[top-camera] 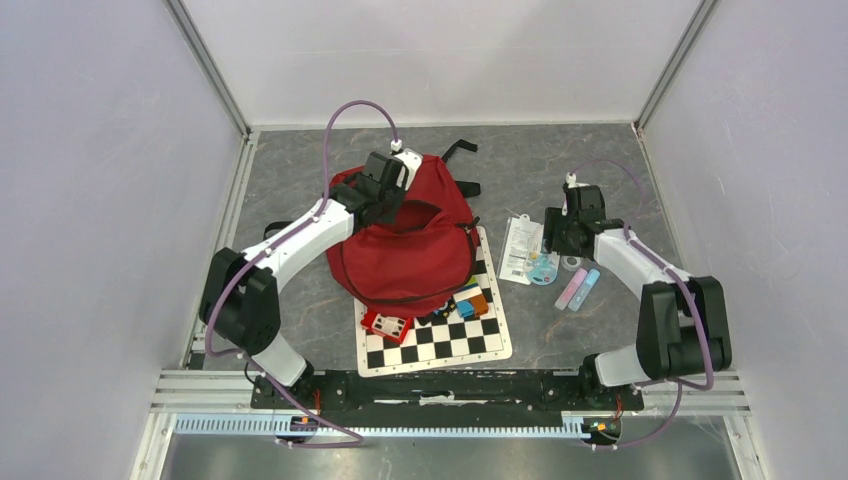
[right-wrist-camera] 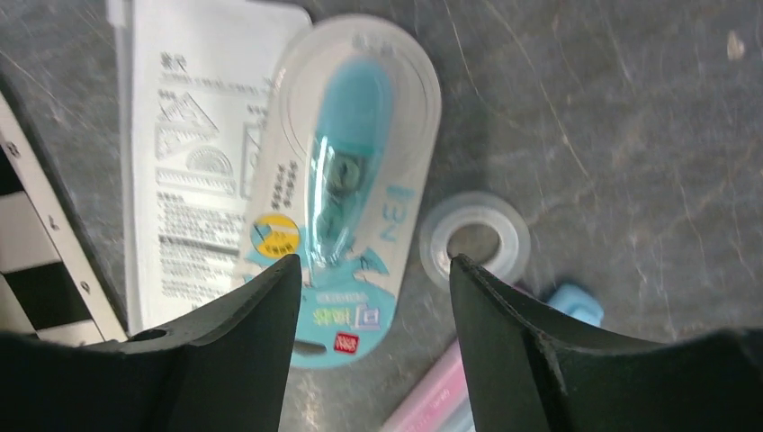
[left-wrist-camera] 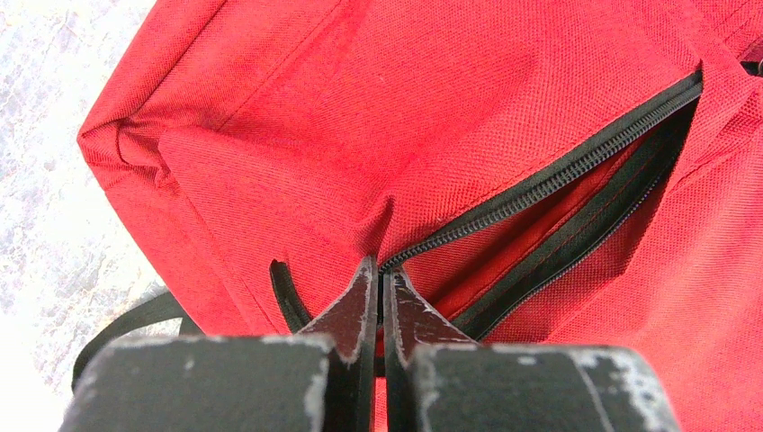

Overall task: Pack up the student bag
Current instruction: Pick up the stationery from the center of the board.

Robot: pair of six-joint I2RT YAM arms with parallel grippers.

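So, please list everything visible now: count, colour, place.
student bag: one, red, mid-table, partly on board
checkered board: one, black and white, partly under the bag
small box: one, red, on the board
small blocks: few, mixed colours, on the board
printed pack: one, white, right of the board
correction tape pack: one, light blue, beside printed pack
tape roll: one, clear, right of that pack
pens: two, pink and blue, by the roll
left gripper: one, black, shut on the student bag
right gripper: one, black, open over correction tape pack
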